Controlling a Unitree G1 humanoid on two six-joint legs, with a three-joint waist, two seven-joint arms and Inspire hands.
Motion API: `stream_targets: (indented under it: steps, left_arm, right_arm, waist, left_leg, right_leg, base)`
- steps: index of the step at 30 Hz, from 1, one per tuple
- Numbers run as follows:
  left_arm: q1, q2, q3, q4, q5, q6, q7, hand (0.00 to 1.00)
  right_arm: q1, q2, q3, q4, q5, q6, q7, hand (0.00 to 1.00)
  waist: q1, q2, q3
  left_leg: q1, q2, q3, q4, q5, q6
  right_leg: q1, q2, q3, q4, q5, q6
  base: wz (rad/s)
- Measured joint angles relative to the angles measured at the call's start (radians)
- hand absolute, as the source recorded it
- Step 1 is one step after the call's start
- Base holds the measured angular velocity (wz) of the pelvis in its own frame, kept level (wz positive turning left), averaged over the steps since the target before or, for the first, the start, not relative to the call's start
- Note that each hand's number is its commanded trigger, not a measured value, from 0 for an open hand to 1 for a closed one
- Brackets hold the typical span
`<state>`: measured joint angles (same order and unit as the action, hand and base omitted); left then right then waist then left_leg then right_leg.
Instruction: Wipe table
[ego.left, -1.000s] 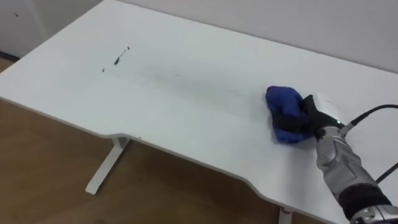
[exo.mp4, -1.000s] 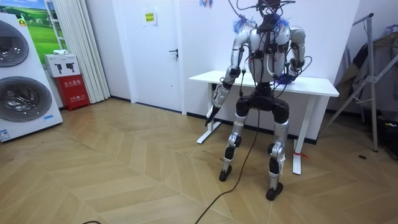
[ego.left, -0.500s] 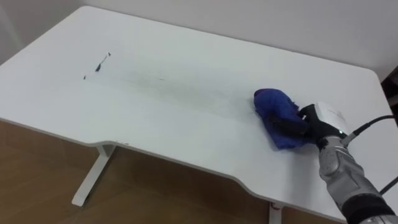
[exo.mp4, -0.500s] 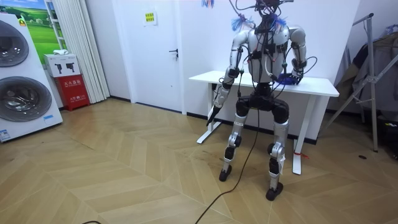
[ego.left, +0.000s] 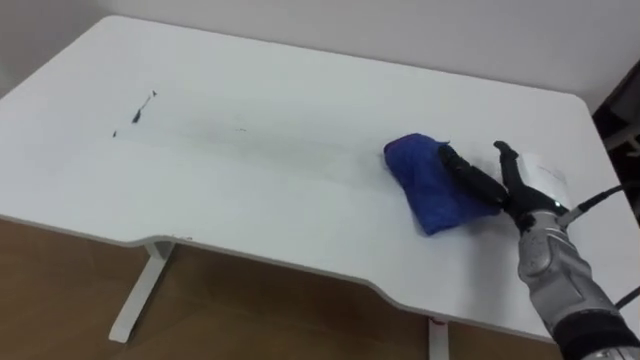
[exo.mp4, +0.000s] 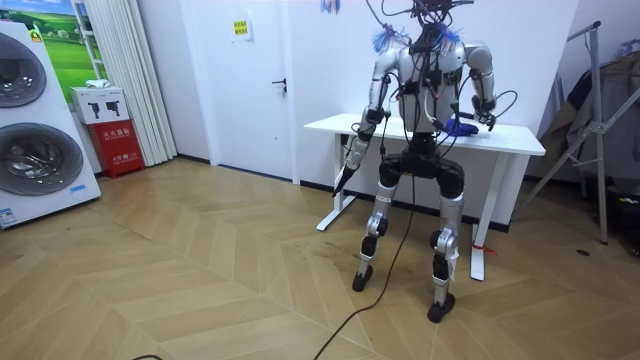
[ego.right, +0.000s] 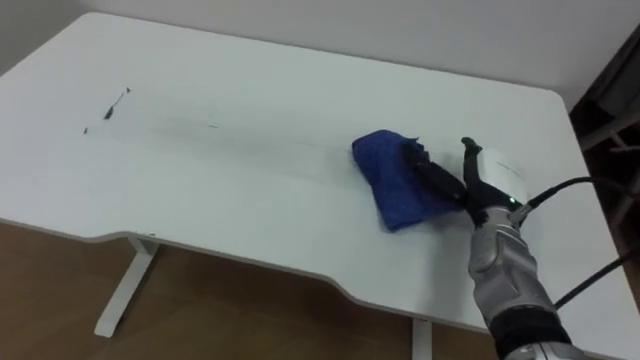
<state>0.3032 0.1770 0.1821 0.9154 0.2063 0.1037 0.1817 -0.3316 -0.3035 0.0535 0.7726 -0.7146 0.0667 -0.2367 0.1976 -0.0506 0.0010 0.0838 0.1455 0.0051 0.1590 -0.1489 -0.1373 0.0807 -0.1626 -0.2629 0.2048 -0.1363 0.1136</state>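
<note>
Toward the right end of the white counter (ego.left: 300, 80), the right hand (ego.left: 515, 188) lies on a blue cloth (ego.left: 425, 190). Its dark fingers (ego.left: 468, 176) are stretched out nearly straight and rest flat on top of the cloth's right part, pressing it onto the surface rather than curling round it. The thumb stands apart from them and points up, clear of the fabric. The cloth is bunched into a loose lump, with its lower edge well back from the counter's front rim and its left side bare of the hand.

A faint grey smear (ego.left: 250, 135) runs across the surface to the left of the cloth. Farther left, well apart from it, are a few short dark marks (ego.left: 135, 107).

In the room view the robot stands upright at the counter's long front side, facing it. Its right arm reaches onto the top, while its left hand (exo.mp4: 347, 172) hangs down beside the counter's edge; I cannot tell how that hand's fingers are set.
</note>
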Motion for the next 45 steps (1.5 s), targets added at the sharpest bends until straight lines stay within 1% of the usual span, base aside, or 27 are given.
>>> stream_targets:
  steps: [2, 4, 9, 12, 15, 16, 17, 19, 20, 21, 22, 23, 24, 26, 27, 28, 29, 30, 31, 32, 33, 35, 37, 39, 40, 41, 45]
  left_arm:
    - [0.004, -0.002, 0.0, -0.034, -0.002, 0.0, -0.001, 0.0]
    - [0.004, -0.001, 0.0, -0.041, -0.015, 0.0, -0.001, 0.0]
    - [-0.001, -0.002, 0.004, -0.055, -0.022, -0.002, -0.002, 0.0]
    - [0.002, 0.0, 0.01, -0.051, -0.061, -0.002, -0.002, 0.0]
    - [0.008, -0.001, 0.01, -0.037, -0.084, -0.002, -0.002, 0.0]
    - [0.013, 0.0, 0.01, -0.035, -0.087, -0.002, -0.002, 0.0]
    - [0.018, 0.0, 0.011, -0.035, -0.087, -0.002, -0.002, 0.0]
    - [0.023, 0.0, 0.017, -0.035, -0.085, -0.002, -0.003, 0.0]
    - [0.021, 0.0, 0.026, -0.034, -0.085, -0.004, -0.007, 0.0]
    - [0.021, 0.0, 0.033, -0.03, -0.085, -0.006, -0.012, 0.0]
    - [0.024, -0.001, 0.049, -0.03, -0.084, -0.009, -0.018, 0.0]
    - [0.026, -0.001, 0.056, -0.031, -0.083, -0.01, -0.018, 0.0]
    - [0.026, -0.001, 0.059, -0.032, -0.083, -0.01, -0.018, 0.0]
    - [0.025, -0.001, 0.082, -0.034, -0.083, -0.011, -0.018, 0.0]
    - [0.027, -0.001, 0.087, -0.034, -0.083, -0.011, -0.018, 0.0]
    - [0.032, 0.0, 0.095, -0.034, -0.084, -0.011, -0.018, 0.0]
    - [0.041, 0.001, 0.104, -0.034, -0.083, -0.012, -0.018, 0.0]
    - [0.041, 0.001, 0.114, -0.034, -0.083, -0.014, -0.018, 0.0]
    - [0.041, 0.001, 0.134, -0.034, -0.083, -0.02, -0.018, 0.0]
    - [0.041, 0.001, 0.15, -0.034, -0.083, -0.023, -0.019, 0.0]
    - [0.041, 0.001, 0.159, -0.034, -0.083, -0.023, -0.019, 0.0]
    - [0.04, 0.003, 0.182, -0.034, -0.083, -0.024, -0.019, 0.0]
    - [0.041, 0.002, 0.184, -0.031, -0.086, -0.025, -0.018, 0.0]
    - [0.05, -0.001, 0.183, -0.03, -0.088, -0.025, -0.018, 0.0]
    - [0.059, -0.001, 0.184, -0.03, -0.085, -0.026, -0.015, 0.0]
    - [0.065, 0.0, 0.187, -0.03, -0.085, -0.027, -0.014, 0.0]
    - [0.063, -0.006, 0.187, -0.021, -0.086, -0.029, -0.014, 0.0]
  right_arm:
    - [0.0, -0.022, -0.007, -0.057, 0.0, 0.0, -0.001, 0.0]
    - [0.0, -0.032, -0.02, -0.092, 0.0, 0.0, -0.006, 0.0]
    - [0.022, -0.042, -0.063, -0.168, 0.021, -0.002, -0.023, 0.0]
    - [0.04, -0.043, -0.127, -0.194, 0.055, -0.004, -0.054, 0.0]
    - [0.044, -0.044, -0.198, -0.195, 0.117, -0.005, -0.106, 0.0]
    - [0.045, -0.044, -0.225, -0.196, 0.127, -0.005, -0.123, 0.0]
    - [0.058, -0.05, -0.248, -0.201, 0.139, -0.006, -0.143, 0.0]
    - [0.082, -0.054, -0.292, -0.202, 0.192, -0.015, -0.17, 0.0]
    - [0.107, -0.057, -0.322, -0.201, 0.237, -0.015, -0.19, 0.0]
    - [0.12, -0.059, -0.334, -0.199, 0.258, -0.014, -0.2, 0.0]
    - [0.143, -0.06, -0.357, -0.193, 0.293, -0.014, -0.216, 0.0]
    - [0.169, -0.065, -0.367, -0.182, 0.323, -0.015, -0.228, 0.0]
    - [0.181, -0.067, -0.371, -0.171, 0.342, -0.016, -0.229, 0.0]
    - [0.208, -0.067, -0.418, -0.121, 0.428, -0.016, -0.229, 0.0]
    - [0.212, -0.067, -0.434, -0.113, 0.443, -0.014, -0.229, 0.0]
    - [0.222, -0.07, -0.467, -0.099, 0.47, -0.013, -0.234, 0.0]
    - [0.23, -0.082, -0.492, -0.07, 0.504, -0.015, -0.248, 0.0]
    - [0.235, -0.088, -0.506, -0.05, 0.524, -0.016, -0.253, 0.0]
    - [0.239, -0.096, -0.537, -0.006, 0.569, -0.016, -0.266, 0.0]
    - [0.248, -0.097, -0.577, 0.021, 0.601, -0.016, -0.276, 0.0]
    - [0.254, -0.097, -0.59, 0.033, 0.615, -0.017, -0.281, 0.0]
    - [0.308, -0.098, -0.625, 0.072, 0.691, -0.021, -0.301, 0.0]
    - [0.344, -0.098, -0.628, 0.124, 0.749, -0.023, -0.313, 0.0]
    - [0.376, -0.096, -0.628, 0.168, 0.813, -0.023, -0.314, 0.0]
    - [0.398, -0.092, -0.628, 0.187, 0.835, -0.024, -0.314, 0.0]
    - [0.413, -0.091, -0.627, 0.227, 0.85, -0.027, -0.312, 0.0]
    - [0.442, -0.074, -0.616, 0.355, 0.932, -0.032, -0.275, 0.0]
  waist:
    - [-0.005, -0.001, -0.0009]
    - [-0.008, -0.003, -0.0017]
    - [-0.028, -0.012, -0.0027]
    - [-0.045, -0.017, -0.003]
    - [-0.073, -0.018, -0.0026]
    - [-0.089, -0.018, -0.0026]
    - [-0.102, -0.019, -0.0029]
    - [-0.118, -0.022, -0.0031]
    - [-0.12, -0.026, -0.0014]
    - [-0.12, -0.028, -0.0016]
    - [-0.119, -0.031, 0.0005]
    - [-0.125, -0.032, 0.0026]
    - [-0.133, -0.034, 0.0015]
    - [-0.16, -0.038, 0.0019]
    - [-0.167, -0.037, 0.0024]
    - [-0.178, -0.034, 0.0012]
    - [-0.19, -0.031, 0.0008]
    - [-0.194, -0.031, 0.0007]
    - [-0.203, -0.032, 0.0004]
    - [-0.214, -0.031, -0.001]
    - [-0.22, -0.031, -0.0011]
    - [-0.231, -0.032, -0.0019]
    - [-0.237, -0.033, -0.0015]
    - [-0.234, -0.033, -0.0015]
    - [-0.235, -0.029, -0.0022]
    - [-0.24, -0.021, -0.0029]
    - [-0.249, -0.021, -0.0056]
  left_leg:
    - [0.002, 0.0, 0.009, -0.005, 0.0, 0.0]
    - [0.009, 0.0, 0.016, -0.008, 0.0, 0.0]
    - [0.014, 0.0, 0.031, -0.009, -0.001, 0.002]
    - [0.014, 0.0, 0.035, -0.009, -0.002, 0.003]
    - [0.014, 0.0, 0.036, -0.009, -0.003, 0.003]
    - [0.015, 0.0, 0.037, -0.009, -0.003, 0.003]
    - [0.015, 0.0, 0.037, -0.009, -0.006, 0.003]
    - [0.017, 0.0, 0.042, -0.008, -0.008, 0.003]
    - [0.018, 0.0, 0.048, -0.008, -0.009, 0.004]
    - [0.019, 0.0, 0.052, -0.008, -0.01, 0.004]
    - [0.021, 0.0, 0.063, -0.009, -0.012, 0.005]
    - [0.024, 0.001, 0.073, -0.009, -0.017, 0.005]
    - [0.024, 0.001, 0.075, -0.008, -0.019, 0.006]
    - [0.026, 0.001, 0.085, -0.008, -0.024, 0.006]
    - [0.027, 0.001, 0.088, -0.008, -0.025, 0.007]
    - [0.027, 0.0, 0.099, -0.01, -0.026, 0.007]
    - [0.027, 0.0, 0.108, -0.01, -0.028, 0.009]
    - [0.027, 0.0, 0.111, -0.01, -0.028, 0.009]
    - [0.031, 0.001, 0.129, -0.01, -0.028, 0.009]
    - [0.032, 0.001, 0.135, -0.01, -0.028, 0.009]
    - [0.032, 0.001, 0.137, -0.011, -0.028, 0.009]
    - [0.034, 0.002, 0.154, -0.011, -0.028, 0.009]
    - [0.04, 0.002, 0.164, -0.011, -0.031, 0.01]
    - [0.052, 0.002, 0.178, -0.013, -0.036, 0.01]
    - [0.059, 0.002, 0.184, -0.015, -0.039, 0.01]
    - [0.064, 0.002, 0.185, -0.015, -0.041, 0.01]
    - [0.063, 0.003, 0.185, -0.015, -0.044, 0.011]
  right_leg:
    - [-0.004, 0.0, 0.009, 0.0, 0.0, 0.0]
    - [-0.003, 0.0, 0.014, 0.0, 0.0, 0.0]
    - [-0.009, -0.001, 0.016, 0.001, 0.0, 0.0]
    - [-0.01, -0.001, 0.017, 0.001, 0.0, 0.0]
    - [-0.011, -0.001, 0.017, 0.001, 0.0, 0.0]
    - [-0.012, -0.001, 0.017, 0.0, 0.0, 0.0]
    - [-0.011, -0.001, 0.017, 0.0, 0.0, 0.0]
    - [-0.012, -0.001, 0.018, 0.0, 0.0, 0.0]
    - [-0.012, -0.001, 0.023, 0.0, 0.0, 0.0]
    - [-0.012, -0.001, 0.027, 0.001, 0.0, 0.0]
    - [-0.012, -0.001, 0.037, 0.001, 0.0, 0.001]
    - [-0.012, -0.001, 0.044, 0.001, 0.0, 0.001]
    - [-0.012, -0.002, 0.045, 0.0, 0.0, 0.001]
    - [-0.015, -0.002, 0.053, -0.001, 0.0, 0.001]
    - [-0.017, -0.002, 0.057, -0.001, 0.0, 0.002]
    - [-0.025, -0.001, 0.067, 0.001, 0.0, 0.002]
    - [-0.029, -0.001, 0.072, 0.002, 0.0, 0.003]
    - [-0.03, -0.001, 0.072, 0.002, 0.0, 0.003]
    - [-0.03, -0.001, 0.074, 0.002, 0.0, 0.003]
    - [-0.03, -0.001, 0.074, 0.002, 0.0, 0.003]
    - [-0.03, -0.002, 0.074, 0.001, 0.0, 0.003]
    - [-0.03, -0.002, 0.074, 0.001, -0.001, 0.004]
    - [-0.029, -0.002, 0.079, 0.001, -0.001, 0.004]
    - [-0.026, -0.002, 0.09, 0.002, -0.001, 0.005]
    - [-0.025, -0.002, 0.095, 0.002, 0.0, 0.006]
    - [-0.021, -0.001, 0.095, 0.002, 0.0, 0.007]
    - [-0.02, -0.002, 0.097, 0.005, 0.0, 0.007]
  base:
    - [-0.09]
    - [-0.08]
    - [-0.04]
    - [0.0]
    - [0.0]
    - [0.0]
    - [0.0]
    - [-0.07]
    - [-0.12]
    - [-0.17]
    - [-0.22]
    - [-0.21]
    - [-0.15]
    - [-0.1]
    - [-0.18]
    - [-0.2]
    - [-0.18]
    - [-0.14]
    - [-0.08]
    - [-0.08]
    - [-0.04]
    - [-0.05]
    - [-0.1]
    - [-0.18]
    - [-0.15]
    - [-0.09]
    - [0.0]
